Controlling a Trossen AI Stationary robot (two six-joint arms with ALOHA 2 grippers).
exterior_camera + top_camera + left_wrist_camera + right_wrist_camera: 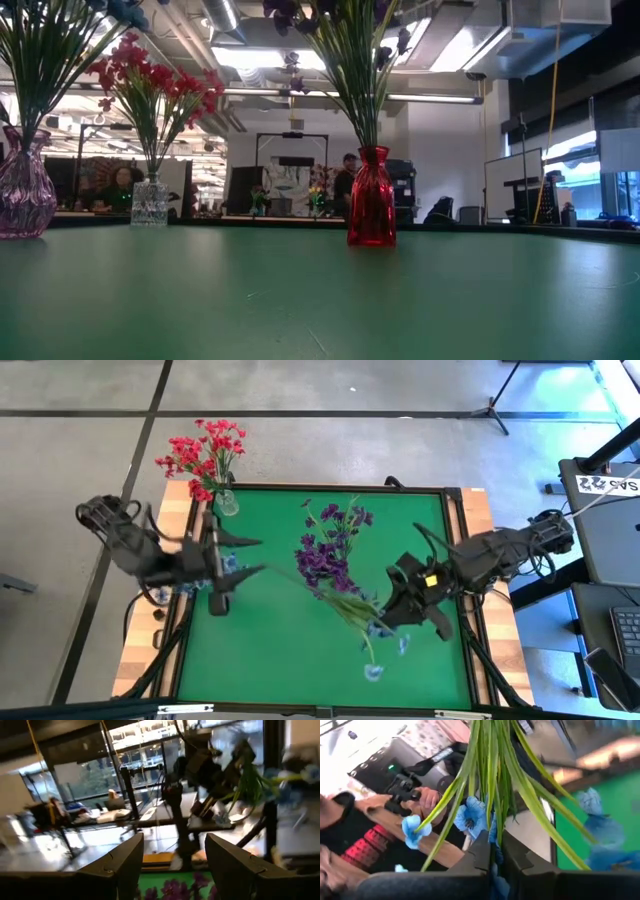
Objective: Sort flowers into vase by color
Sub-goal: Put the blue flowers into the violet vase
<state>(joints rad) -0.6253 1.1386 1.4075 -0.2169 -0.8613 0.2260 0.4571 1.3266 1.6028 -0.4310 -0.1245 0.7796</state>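
**Item: blue sprig, in transit to its vase**

I am carrying a blue flower sprig [470, 817] in my right gripper [412, 603], fingers clenched on its blue blossom end, over the near-right part of the green table [280, 650]. My left gripper [222, 555] is moving at the left edge with its fingers spread, holding nothing.

Stock on the table:
- red flowers [205, 455], standing in the clear vase [150, 203] at the far-left corner;
- purple flowers [335, 545], standing in the red vase [371, 210] near the middle;
- pale purple vase [22, 195], at the left in the low view, holding green stems. I am judging this to be where the blue goes.

Handling note: I am aiming to keep the grip firm and turn the stems down, to cross clear of the purple bunch, and to centre the stem ends over the vase mouth before lowering and letting go.
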